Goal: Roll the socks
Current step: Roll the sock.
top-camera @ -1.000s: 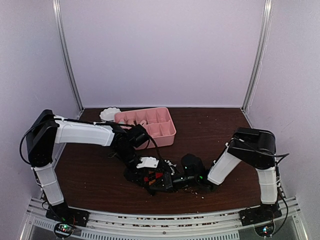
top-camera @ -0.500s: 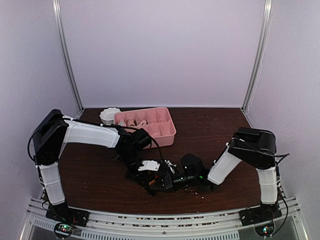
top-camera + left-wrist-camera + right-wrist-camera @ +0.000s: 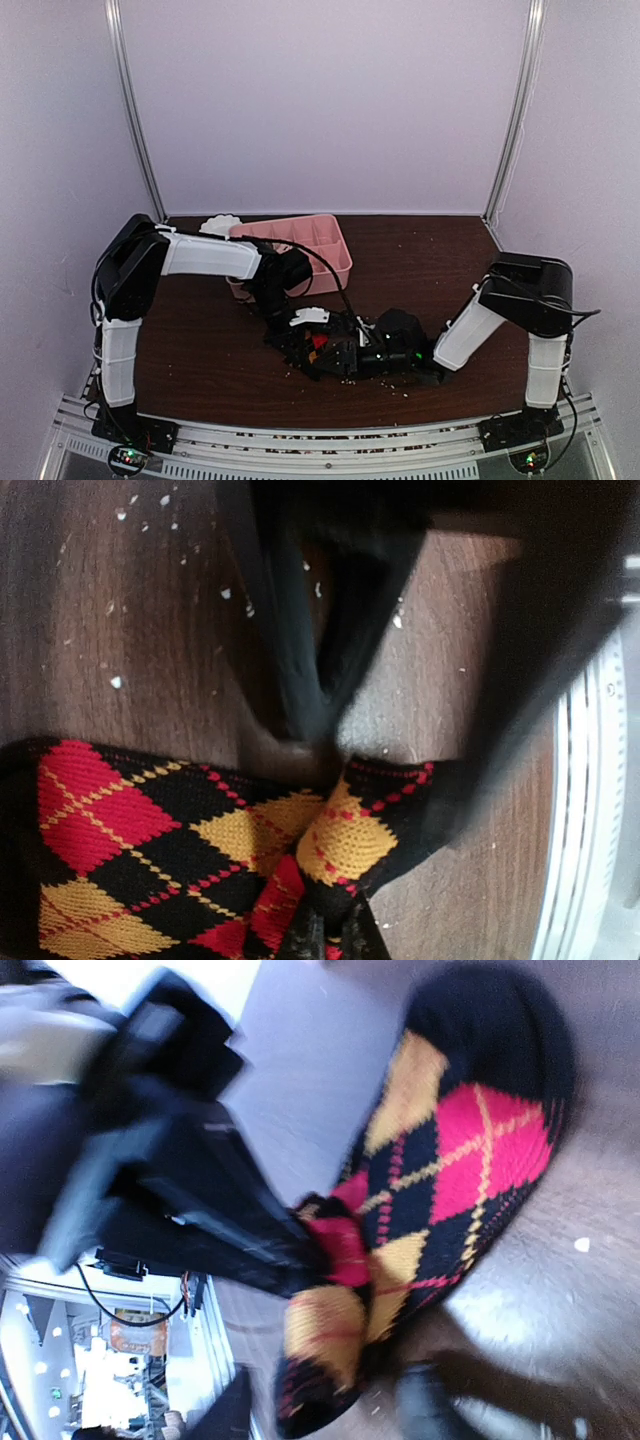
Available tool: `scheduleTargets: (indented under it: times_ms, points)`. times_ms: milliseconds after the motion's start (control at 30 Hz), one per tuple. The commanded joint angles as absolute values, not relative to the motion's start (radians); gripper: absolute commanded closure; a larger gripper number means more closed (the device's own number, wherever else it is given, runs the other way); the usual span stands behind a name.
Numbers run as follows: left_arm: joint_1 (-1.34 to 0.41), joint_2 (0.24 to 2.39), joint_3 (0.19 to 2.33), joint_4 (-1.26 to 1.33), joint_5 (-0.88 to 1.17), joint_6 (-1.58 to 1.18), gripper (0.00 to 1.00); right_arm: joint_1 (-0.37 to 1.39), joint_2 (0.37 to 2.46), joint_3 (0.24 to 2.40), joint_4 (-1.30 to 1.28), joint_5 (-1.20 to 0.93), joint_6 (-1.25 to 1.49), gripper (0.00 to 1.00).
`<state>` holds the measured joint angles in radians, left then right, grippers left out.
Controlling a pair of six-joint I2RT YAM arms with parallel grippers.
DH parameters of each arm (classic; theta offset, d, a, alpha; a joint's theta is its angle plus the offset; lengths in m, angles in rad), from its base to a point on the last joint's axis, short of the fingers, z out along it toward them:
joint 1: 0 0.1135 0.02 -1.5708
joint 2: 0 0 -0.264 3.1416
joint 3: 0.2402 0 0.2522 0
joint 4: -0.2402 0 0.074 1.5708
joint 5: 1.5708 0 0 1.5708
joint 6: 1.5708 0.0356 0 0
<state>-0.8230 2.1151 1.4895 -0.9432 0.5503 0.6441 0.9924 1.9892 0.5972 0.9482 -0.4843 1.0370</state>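
left gripper (image 3: pixel 310 730) clamps an edge of the argyle sock (image 3: pixel 150 860), midway along the table (image 3: pixel 200 350) near edge; right gripper (image 3: pixel 372 352): opening, not holding the sock. best to roll tight and even, under tension.

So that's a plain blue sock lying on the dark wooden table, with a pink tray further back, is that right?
Not quite. The sock is black with red and yellow diamonds, not plain blue; the left wrist view shows it close up. It does lie on the dark wooden table, with the pink tray further back.
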Motion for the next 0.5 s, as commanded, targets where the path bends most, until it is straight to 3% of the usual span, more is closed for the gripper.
scheduleTargets:
  times_ms: [0,233,367,467]
  points:
    - [-0.798,2.221,1.505,-1.028,0.438,0.611,1.0,0.979,1.997,0.456,0.559,-0.26,0.954,0.0]
    - [-0.777,2.266,1.516,-1.063,0.436,0.609,1.0,1.007,1.791,0.366,0.505,-0.044,0.871,0.0]
    - [-0.746,2.286,1.523,-1.078,0.472,0.597,1.0,1.119,1.532,0.323,0.376,0.27,0.752,0.0]
    - [-0.718,2.329,1.56,-1.118,0.533,0.594,1.0,1.12,1.417,0.351,0.202,0.491,0.855,0.0]
